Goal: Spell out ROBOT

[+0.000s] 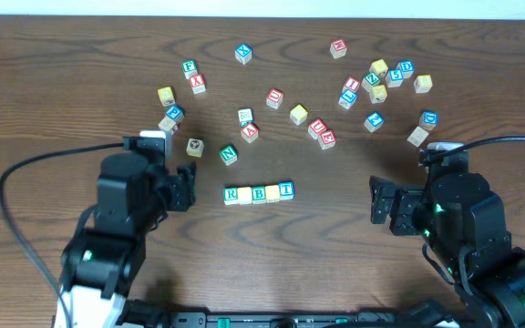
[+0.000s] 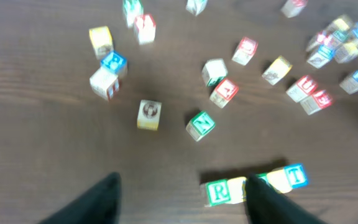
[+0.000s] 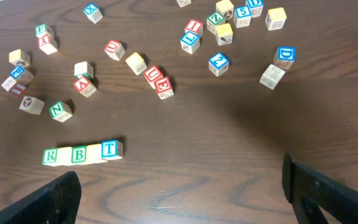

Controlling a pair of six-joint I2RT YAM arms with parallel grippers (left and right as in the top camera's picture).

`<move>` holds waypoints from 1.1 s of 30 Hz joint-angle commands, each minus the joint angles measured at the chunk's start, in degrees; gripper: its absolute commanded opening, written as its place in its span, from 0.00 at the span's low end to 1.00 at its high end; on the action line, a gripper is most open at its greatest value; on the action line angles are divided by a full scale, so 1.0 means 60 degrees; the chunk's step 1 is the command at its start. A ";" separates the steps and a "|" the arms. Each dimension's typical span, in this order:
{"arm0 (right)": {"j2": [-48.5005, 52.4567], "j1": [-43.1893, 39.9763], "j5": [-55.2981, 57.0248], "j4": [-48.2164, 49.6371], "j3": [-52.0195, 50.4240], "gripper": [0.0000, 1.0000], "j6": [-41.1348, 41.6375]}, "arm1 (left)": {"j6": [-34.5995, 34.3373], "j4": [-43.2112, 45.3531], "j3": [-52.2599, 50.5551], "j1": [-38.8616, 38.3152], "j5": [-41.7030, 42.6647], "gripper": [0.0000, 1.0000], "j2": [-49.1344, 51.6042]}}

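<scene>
Overhead: 5 cubes [image 1: 258,192], apparently touching, in row.

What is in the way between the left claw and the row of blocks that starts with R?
Nothing visible. Only bare table lies between the left gripper and the R cube. The green N cube sits farther back on the table, off that line.
</scene>
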 commanded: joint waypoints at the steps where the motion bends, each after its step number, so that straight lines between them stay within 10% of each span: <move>1: -0.0018 -0.0040 0.0146 -0.0011 0.0011 0.99 -0.0120 | -0.0007 -0.0018 0.0175 0.0022 -0.0080 0.98 -0.0907; 33: -0.0018 -0.0040 0.0146 -0.0011 0.0011 0.99 -0.0120 | 0.2463 0.2393 0.0175 0.0022 -0.0262 0.98 -0.2885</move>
